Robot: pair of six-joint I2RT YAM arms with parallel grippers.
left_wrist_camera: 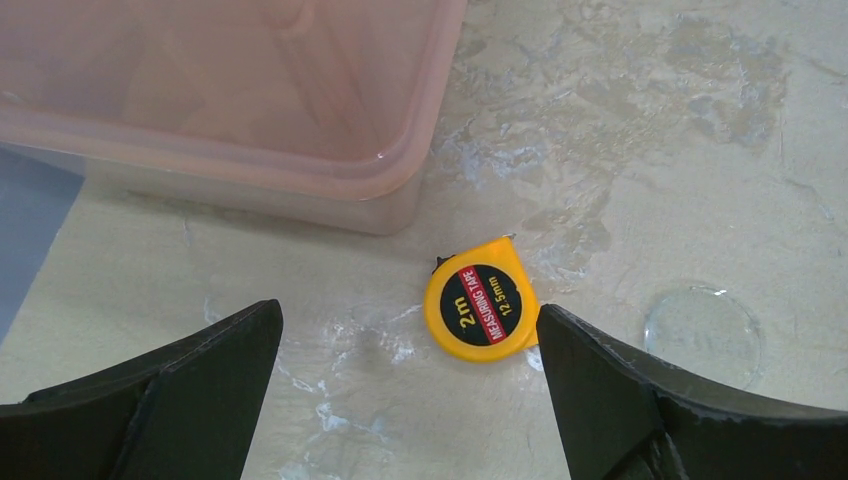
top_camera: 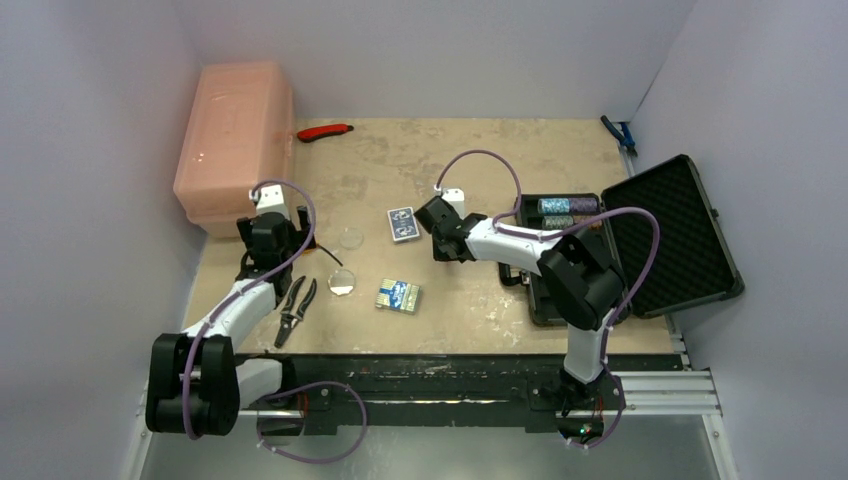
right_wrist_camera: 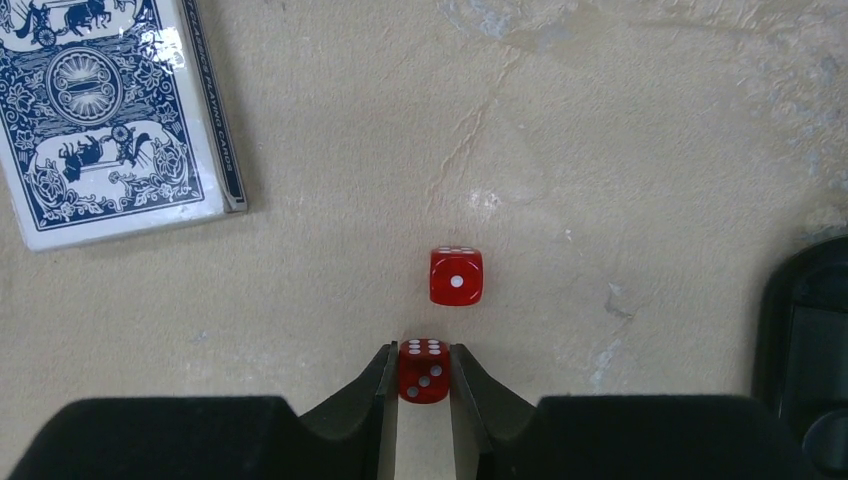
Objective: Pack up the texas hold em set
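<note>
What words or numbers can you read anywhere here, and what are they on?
"2m", on the tape measure label.
"MEASURING TAPE", same label.
"12.5mm", same label.
Deck edge print: too blurred to read.
Die and gripped die: pips only, no text.

Pink bin (top_camera: 235, 130) at far left — yellow tape measure (left_wrist_camera: 482, 312) just beside it; pliers (top_camera: 295, 312) nearer.

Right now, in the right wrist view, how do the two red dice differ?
The nearer die sits pinched between the fingers of the right gripper; the farther die lies free on the table, untouched. The nearer die shows three pips on its camera-facing side; the farther die shows one. Both are small and red with white pips.
</note>
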